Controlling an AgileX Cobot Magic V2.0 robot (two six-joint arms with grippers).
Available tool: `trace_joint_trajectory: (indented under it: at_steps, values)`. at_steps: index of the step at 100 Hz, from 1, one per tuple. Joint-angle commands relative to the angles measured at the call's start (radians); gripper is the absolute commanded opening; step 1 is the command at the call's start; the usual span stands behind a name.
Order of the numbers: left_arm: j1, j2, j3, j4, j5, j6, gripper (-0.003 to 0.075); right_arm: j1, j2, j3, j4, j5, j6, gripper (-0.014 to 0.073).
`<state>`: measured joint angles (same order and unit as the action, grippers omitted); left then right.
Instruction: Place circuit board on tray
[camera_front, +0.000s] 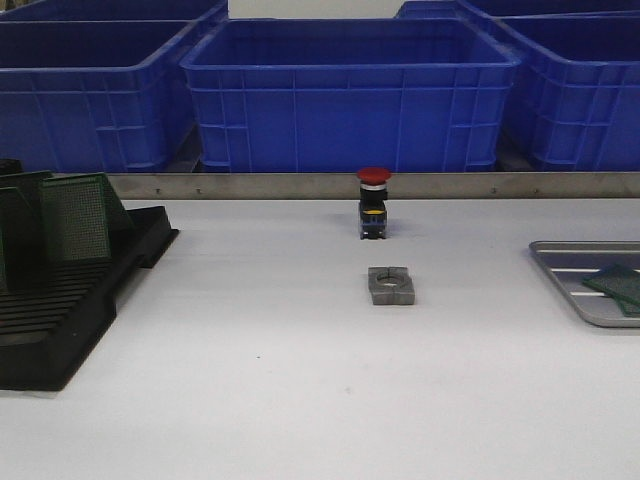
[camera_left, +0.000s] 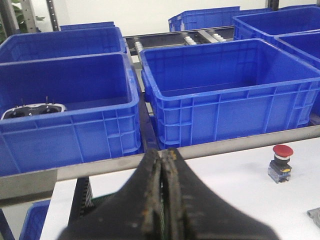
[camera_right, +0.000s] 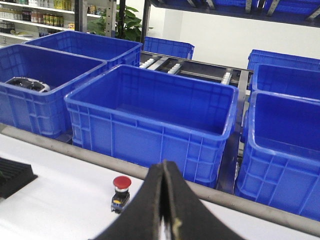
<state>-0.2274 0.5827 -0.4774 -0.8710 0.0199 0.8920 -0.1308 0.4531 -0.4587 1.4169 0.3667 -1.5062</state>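
Note:
A green circuit board lies flat on the silver-grey tray at the table's right edge. More green circuit boards stand upright in the black slotted rack at the left. Neither gripper shows in the front view. In the left wrist view my left gripper is shut with nothing sticking out past its tips. It hangs above the rack, and a green board edge shows beside the fingers. In the right wrist view my right gripper is shut and empty over the white table.
A red push button stands mid-table near the back, with a grey square block in front of it. A metal rail runs along the table's far edge. Blue plastic bins stand behind it.

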Motion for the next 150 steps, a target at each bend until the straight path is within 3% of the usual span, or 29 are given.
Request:
trace_joint_trajectory:
  at_steps: [1, 23, 46, 150]
  values:
    - [-0.006, -0.045, 0.013, -0.016, -0.038, -0.010, -0.0020, 0.001, -0.066, 0.028, 0.033, -0.019, -0.005, -0.0061]
    - [-0.006, -0.204, 0.116, -0.012, 0.003, -0.010, -0.0020, 0.000, -0.275, 0.158, 0.034, -0.005, -0.005, -0.0061]
    - [-0.006, -0.362, 0.198, -0.012, 0.049, -0.010, -0.0020, 0.000, -0.406, 0.203, 0.034, 0.102, -0.005, -0.0061]
    - [-0.006, -0.391, 0.218, -0.012, 0.046, -0.010, -0.0020, 0.000, -0.411, 0.203, 0.036, 0.144, -0.005, -0.0061]
